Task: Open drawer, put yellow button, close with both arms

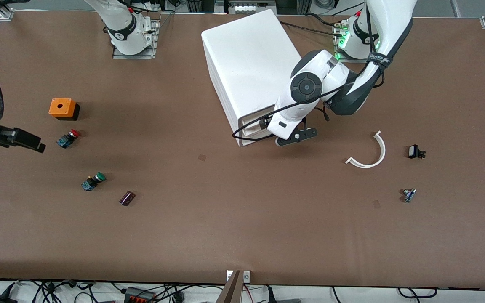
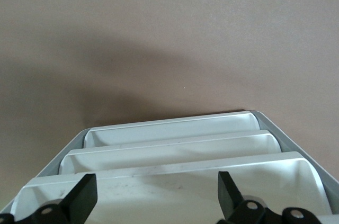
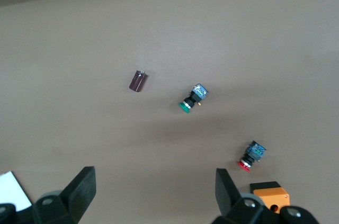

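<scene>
The white cabinet [image 1: 246,63] stands mid-table toward the arms' bases. Its top drawer [image 2: 175,192] shows as a bare white tray, with the two lower drawers [image 2: 169,150] stepped past it. My left gripper [image 1: 262,124] is at the cabinet's front, over the top drawer's front edge. It is open [image 2: 153,203], with its fingers [image 2: 79,197] wide apart and holding nothing. My right gripper [image 1: 36,145] hangs over the table at the right arm's end, open and empty [image 3: 153,197]. No yellow-capped button shows in any view.
Near the right gripper lie an orange box [image 1: 62,108], a red-capped switch [image 1: 68,138], a green-capped switch [image 1: 93,182] and a dark cylinder [image 1: 127,198]. At the left arm's end lie a white curved strip [image 1: 371,153], a black part [image 1: 414,151] and a small blue part [image 1: 409,195].
</scene>
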Tool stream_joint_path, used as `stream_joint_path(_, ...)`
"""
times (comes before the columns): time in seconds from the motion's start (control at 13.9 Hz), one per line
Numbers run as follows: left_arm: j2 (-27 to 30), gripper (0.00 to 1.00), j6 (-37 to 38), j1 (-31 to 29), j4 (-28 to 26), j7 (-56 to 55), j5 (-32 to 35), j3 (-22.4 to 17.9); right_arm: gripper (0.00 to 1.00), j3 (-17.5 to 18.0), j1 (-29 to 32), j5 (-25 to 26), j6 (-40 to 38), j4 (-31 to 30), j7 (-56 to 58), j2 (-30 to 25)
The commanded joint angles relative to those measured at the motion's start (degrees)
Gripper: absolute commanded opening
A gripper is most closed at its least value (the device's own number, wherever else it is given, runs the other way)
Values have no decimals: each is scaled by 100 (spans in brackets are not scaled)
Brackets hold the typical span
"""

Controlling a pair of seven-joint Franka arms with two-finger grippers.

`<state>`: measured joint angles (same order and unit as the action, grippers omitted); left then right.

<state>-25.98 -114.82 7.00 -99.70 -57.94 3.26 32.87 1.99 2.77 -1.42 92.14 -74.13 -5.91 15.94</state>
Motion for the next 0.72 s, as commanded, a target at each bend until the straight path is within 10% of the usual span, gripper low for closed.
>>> stream_joint_path(0.0,190,100,56,-84,-225,-94,-62,245,100,82,285,2,25,-435,493,-460)
stream_joint_path(0.65,277,100,153,-549,64,98,26,264,100,-726,-321,46,-284,-444,731,-478)
